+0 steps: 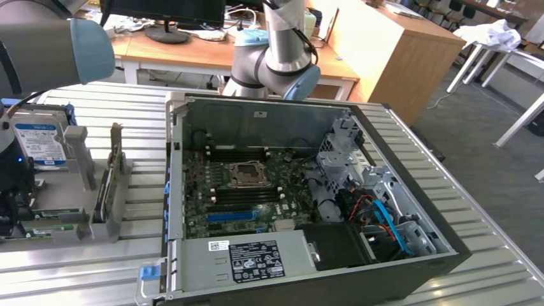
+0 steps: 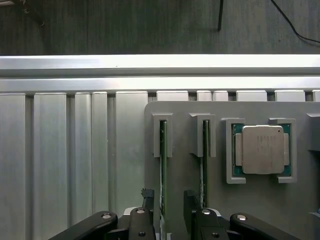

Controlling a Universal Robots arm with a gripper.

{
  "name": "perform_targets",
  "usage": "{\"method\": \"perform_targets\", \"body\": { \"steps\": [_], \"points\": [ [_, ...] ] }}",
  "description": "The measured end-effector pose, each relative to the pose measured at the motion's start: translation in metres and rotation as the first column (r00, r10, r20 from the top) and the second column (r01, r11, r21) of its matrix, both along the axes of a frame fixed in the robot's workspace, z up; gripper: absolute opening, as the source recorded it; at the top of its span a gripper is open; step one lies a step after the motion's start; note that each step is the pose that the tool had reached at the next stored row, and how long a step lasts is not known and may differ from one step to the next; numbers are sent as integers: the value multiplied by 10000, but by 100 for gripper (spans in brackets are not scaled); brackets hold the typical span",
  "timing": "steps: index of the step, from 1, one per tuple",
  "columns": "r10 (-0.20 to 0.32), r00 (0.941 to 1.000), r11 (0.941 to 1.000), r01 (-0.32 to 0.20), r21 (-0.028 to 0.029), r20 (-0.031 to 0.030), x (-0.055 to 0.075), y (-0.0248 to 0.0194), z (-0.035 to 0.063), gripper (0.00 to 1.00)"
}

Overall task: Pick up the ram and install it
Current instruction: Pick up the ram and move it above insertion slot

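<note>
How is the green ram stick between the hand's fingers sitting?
Upright on edge: the thin green ram stick stands slotted in the flat grey holder.

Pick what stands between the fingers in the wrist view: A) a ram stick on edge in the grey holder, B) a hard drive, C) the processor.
A: the fingers flank the ram stick with gaps either side; the processor lies apart.

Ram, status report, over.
Pincer open, straddling the ram. Ram on edge in grey holder, not gripped. Second stick close alongside.
</note>
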State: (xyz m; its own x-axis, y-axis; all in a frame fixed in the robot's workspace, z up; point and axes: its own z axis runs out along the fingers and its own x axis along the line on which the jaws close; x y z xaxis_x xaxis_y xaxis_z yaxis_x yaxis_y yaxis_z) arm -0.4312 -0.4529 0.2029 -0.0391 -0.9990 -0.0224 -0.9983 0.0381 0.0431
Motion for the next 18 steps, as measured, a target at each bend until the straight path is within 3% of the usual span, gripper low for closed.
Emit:
{"method": "perform_targets", "body": {
  "steps": [18],
  "points": [
    [0,10000,10000,0,2,2,128,-28,-24,37]
  ]
}}
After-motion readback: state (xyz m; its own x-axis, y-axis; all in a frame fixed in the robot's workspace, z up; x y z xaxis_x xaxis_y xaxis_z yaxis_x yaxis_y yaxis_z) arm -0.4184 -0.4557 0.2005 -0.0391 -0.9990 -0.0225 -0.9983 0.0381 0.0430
